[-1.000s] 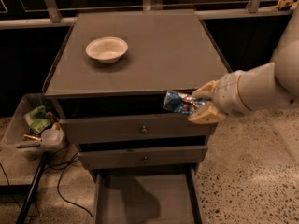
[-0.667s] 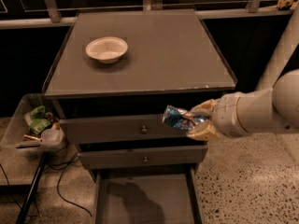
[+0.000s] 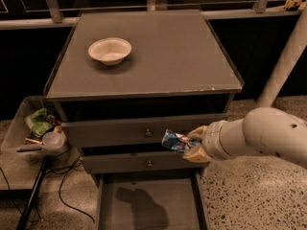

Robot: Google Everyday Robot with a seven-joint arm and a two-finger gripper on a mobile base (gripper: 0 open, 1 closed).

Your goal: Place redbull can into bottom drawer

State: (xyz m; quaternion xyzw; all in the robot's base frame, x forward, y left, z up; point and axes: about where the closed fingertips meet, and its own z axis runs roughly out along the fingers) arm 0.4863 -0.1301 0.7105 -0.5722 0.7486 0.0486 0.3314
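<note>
My gripper [image 3: 191, 142] is shut on the redbull can [image 3: 175, 141], a slim blue-and-silver can held on its side, pointing left. It hangs in front of the cabinet, level with the gap between the two knobbed drawers, to the right of their knobs. The bottom drawer [image 3: 149, 206] is pulled open below, a shallow grey tray with a bare floor and my arm's shadow on it. The can is above the drawer's right rear part.
A white bowl [image 3: 110, 50] sits on the cabinet top [image 3: 168, 56] at the back left. A clear bin of rubbish [image 3: 36, 128] stands left of the cabinet, with cables on the floor below. A pale post [image 3: 283, 61] rises at the right.
My arm has lowered and moved slightly left with the can, from the level of the top drawer's upper edge down to between the two knobbed drawers.
</note>
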